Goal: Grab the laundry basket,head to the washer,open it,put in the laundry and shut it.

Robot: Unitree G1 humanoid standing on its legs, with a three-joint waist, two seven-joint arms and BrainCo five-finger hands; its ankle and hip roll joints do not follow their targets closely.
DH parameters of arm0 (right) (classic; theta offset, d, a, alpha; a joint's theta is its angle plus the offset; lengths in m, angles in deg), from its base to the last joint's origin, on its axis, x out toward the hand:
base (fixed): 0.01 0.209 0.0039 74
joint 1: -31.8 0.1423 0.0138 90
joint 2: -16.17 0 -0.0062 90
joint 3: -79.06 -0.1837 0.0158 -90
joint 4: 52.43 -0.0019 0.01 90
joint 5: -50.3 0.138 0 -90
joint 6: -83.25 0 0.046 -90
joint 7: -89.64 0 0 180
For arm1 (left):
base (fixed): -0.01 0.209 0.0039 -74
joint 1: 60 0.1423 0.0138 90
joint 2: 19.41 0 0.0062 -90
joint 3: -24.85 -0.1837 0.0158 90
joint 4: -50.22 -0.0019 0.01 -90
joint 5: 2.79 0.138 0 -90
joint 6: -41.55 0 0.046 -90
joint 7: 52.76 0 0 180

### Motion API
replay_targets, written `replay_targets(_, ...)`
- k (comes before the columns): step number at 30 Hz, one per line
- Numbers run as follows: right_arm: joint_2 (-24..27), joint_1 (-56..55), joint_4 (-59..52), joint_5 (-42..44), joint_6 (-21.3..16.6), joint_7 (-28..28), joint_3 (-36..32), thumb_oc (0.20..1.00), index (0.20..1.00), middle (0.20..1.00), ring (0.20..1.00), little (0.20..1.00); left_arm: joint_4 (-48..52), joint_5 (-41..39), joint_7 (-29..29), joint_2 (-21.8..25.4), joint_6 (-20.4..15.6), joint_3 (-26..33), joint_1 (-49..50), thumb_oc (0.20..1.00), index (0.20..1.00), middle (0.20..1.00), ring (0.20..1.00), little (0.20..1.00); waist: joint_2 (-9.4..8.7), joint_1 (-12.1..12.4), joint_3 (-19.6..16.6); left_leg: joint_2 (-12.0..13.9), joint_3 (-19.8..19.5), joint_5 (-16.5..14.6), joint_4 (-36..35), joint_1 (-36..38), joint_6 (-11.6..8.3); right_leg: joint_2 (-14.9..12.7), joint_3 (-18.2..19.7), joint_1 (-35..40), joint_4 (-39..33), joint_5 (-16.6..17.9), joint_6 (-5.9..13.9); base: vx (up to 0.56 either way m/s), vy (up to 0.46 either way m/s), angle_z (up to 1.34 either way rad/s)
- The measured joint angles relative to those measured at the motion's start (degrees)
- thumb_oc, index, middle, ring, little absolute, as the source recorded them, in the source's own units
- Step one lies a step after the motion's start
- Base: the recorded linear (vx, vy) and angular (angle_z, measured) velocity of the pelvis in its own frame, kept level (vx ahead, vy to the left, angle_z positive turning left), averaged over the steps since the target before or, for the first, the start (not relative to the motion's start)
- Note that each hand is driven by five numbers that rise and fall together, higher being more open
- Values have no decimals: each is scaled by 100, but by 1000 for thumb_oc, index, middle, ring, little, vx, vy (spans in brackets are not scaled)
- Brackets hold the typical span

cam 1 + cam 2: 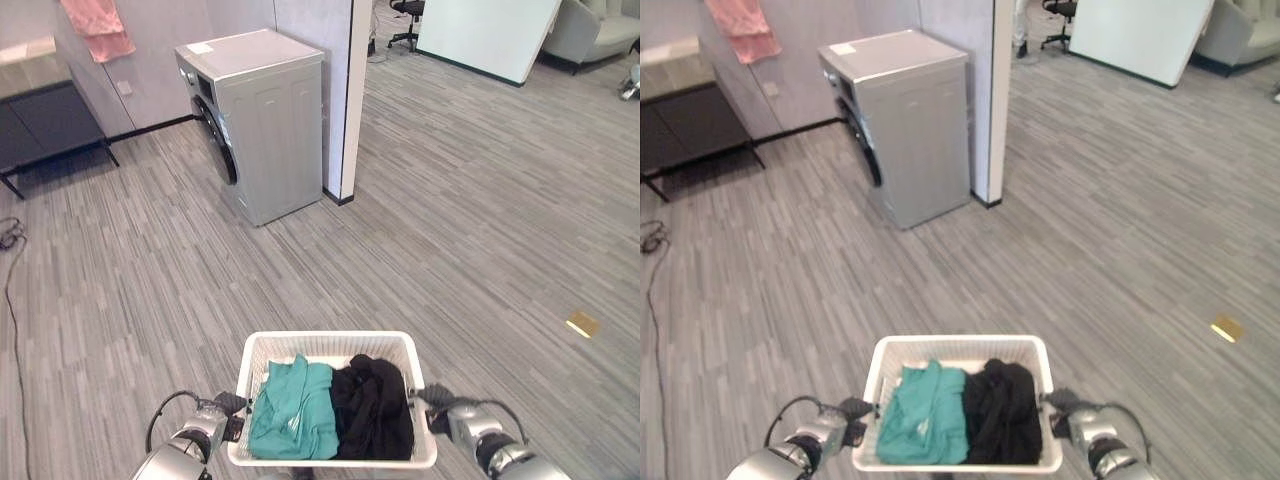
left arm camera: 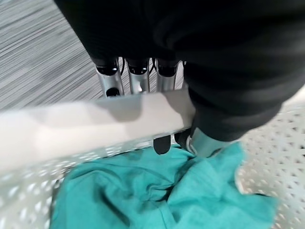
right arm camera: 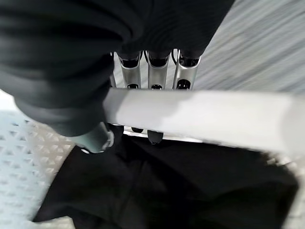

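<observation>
White perforated plastic laundry basket (image 1: pixel 330 345) is held up in front of me w/ a teal garment (image 1: pixel 292 408) and a black garment (image 1: pixel 372 407) inside. My left hand (image 2: pixel 138 81) is curled round its left rim, my right hand (image 3: pixel 157 76) round the right rim. Silver front-load washer (image 1: pixel 262 120) stands well ahead by the white pillar (image 1: pixel 348 95), door closed.

You see the grey floor (image 1: pixel 470 230): washer (image 1: pixel 262 120) at eleven o'clock, small yellow thing (image 1: pixel 582 323) at three.
</observation>
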Motion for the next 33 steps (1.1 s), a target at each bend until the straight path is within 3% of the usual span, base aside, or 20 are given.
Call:
replay_targets(1,-28,67,-16,3,-25,-3,-5,200,200,200,200,200,28,-5,-13,77,-12,20,-97,200,200,200,200,200,20,-15,65,42,-126,-94,-1,77,65,125,165,-170,-215,-23,-2,224,88,68)
replay_targets(2,-26,162,-63,3,-19,6,-1,200,200,200,200,200,28,-5,-16,114,19,12,-208,200,200,200,200,200,40,-96,144,54,-237,-163,-4,164,132,23,-178,-296,-856,-43,-63,227,46,58)
replay_targets(4,-62,250,-85,15,-57,4,10,200,200,200,200,200,63,-6,1,227,13,85,-243,200,200,200,200,200,38,-89,194,59,-201,-132,0,275,-97,-86,-389,-518,-2036,191,-44,425,56,51)
replay_targets(6,-62,251,-273,119,-106,20,0,200,200,200,200,200,61,0,-11,273,75,24,-385,200,200,200,200,200,-52,-281,302,145,-670,-623,266,296,-10,410,640,-773,-3543,552,142,478,21,85)
replay_targets(8,-53,296,-323,127,-109,49,-3,200,200,200,200,200,58,0,-5,313,86,29,-478,200,200,200,200,200,-137,-301,376,178,-733,-653,247,377,-64,428,672,-780,-4145,828,190,425,-9,59)
replay_targets(10,-98,152,-309,127,-92,86,-58,200,200,200,200,200,61,6,11,285,104,-44,-250,200,200,200,200,200,-462,-445,169,166,-1129,-1003,138,782,-625,140,352,-654,-4609,1269,147,343,-35,77)
replay_targets(13,29,275,-106,142,-82,91,-214,200,200,200,200,200,103,59,46,114,65,-79,-297,200,200,200,200,200,-397,-484,136,182,-1152,-1330,716,723,-913,200,-79,-551,-4486,1539,147,408,-76,63)
replay_targets(16,103,137,14,148,-68,32,-236,200,200,200,200,200,102,119,85,-5,76,-86,-222,200,200,200,200,200,-206,-652,136,56,-967,-1308,1052,1219,-858,703,-382,72,-4442,1277,-546,772,-219,49)
replay_targets(17,95,108,29,147,-13,26,-224,200,200,200,200,200,204,115,67,-21,71,61,-120,200,200,200,200,200,-351,-687,142,51,-935,-1295,1846,1004,-1037,699,-352,353,-4536,1223,-652,336,-157,33)
replay_targets(19,174,21,-44,149,-9,-16,-223,200,200,200,200,200,203,108,91,-106,68,103,34,200,200,200,200,200,-438,-785,104,129,-737,-990,3966,76,-1921,554,-569,734,-4810,1245,-724,192,-151,37)
replay_targets(21,218,-109,-133,152,-18,-14,-221,200,200,200,200,200,210,106,79,-174,101,133,100,200,200,200,200,200,-390,-745,6,313,-467,-824,5095,-781,-2137,547,-587,807,-4809,1104,-941,189,-191,16)
replay_targets(23,218,-159,-161,159,21,-13,-100,200,200,200,200,200,211,88,62,-138,112,173,115,200,200,200,200,200,-424,-722,41,771,15,-688,5555,-1465,-1989,610,-581,901,-4750,1057,-1281,429,-177,-5)
replay_targets(24,176,-149,-151,155,43,-12,-93,200,200,200,200,200,196,60,65,-104,117,160,107,200,200,200,200,200,-485,-687,73,999,421,-644,5501,-1613,-1870,596,-539,1024,-4907,986,-1204,280,-42,6)
replay_targets(26,179,-149,-72,164,41,85,-162,200,200,200,200,200,201,45,56,-150,123,91,36,200,200,200,200,200,-608,-709,176,1183,1300,-525,3791,-1656,-1485,281,-1046,1062,-4789,664,-25,238,56,16)
replay_targets(28,292,-65,-44,158,29,98,-111,200,200,200,200,200,193,26,90,-248,172,-2,75,200,200,200,200,200,-485,-677,206,1379,1392,-132,2248,-1744,-1472,507,-878,1410,-4947,868,-608,479,196,4)
replay_targets(29,275,-56,13,151,11,100,-101,200,200,200,200,200,192,25,90,-230,161,-57,73,200,200,200,200,200,-463,-650,181,1182,1264,61,1361,-1723,-1395,556,-815,1469,-5023,785,-415,508,226,-4)
replay_targets(30,268,-58,79,145,-31,106,-101,200,200,200,200,200,200,27,83,-229,127,-120,62,200,200,200,200,200,-421,-626,208,918,1027,253,530,-1700,-1285,575,-682,1454,-4967,656,395,438,162,-32)
replay_targets(31,324,15,89,103,-51,96,-127,200,200,200,200,200,184,20,72,-273,96,-65,8,200,200,200,200,200,-66,-613,436,965,338,376,-62,-1657,-1226,849,-363,1230,-4408,832,1090,435,164,-78)
replay_targets(32,426,181,35,93,-105,47,-150,200,200,200,200,200,167,3,77,-349,87,41,-28,200,200,200,200,200,335,-522,676,1313,-306,616,-62,-1747,-1011,985,-207,846,-3647,313,-149,272,103,-145)
replay_targets(33,436,316,-59,28,-114,-22,-90,200,200,200,200,200,41,-3,86,-325,46,167,-30,200,200,200,200,200,278,-416,658,1425,-501,784,-52,-1741,-1288,446,-52,856,-3692,24,-915,282,117,-96)
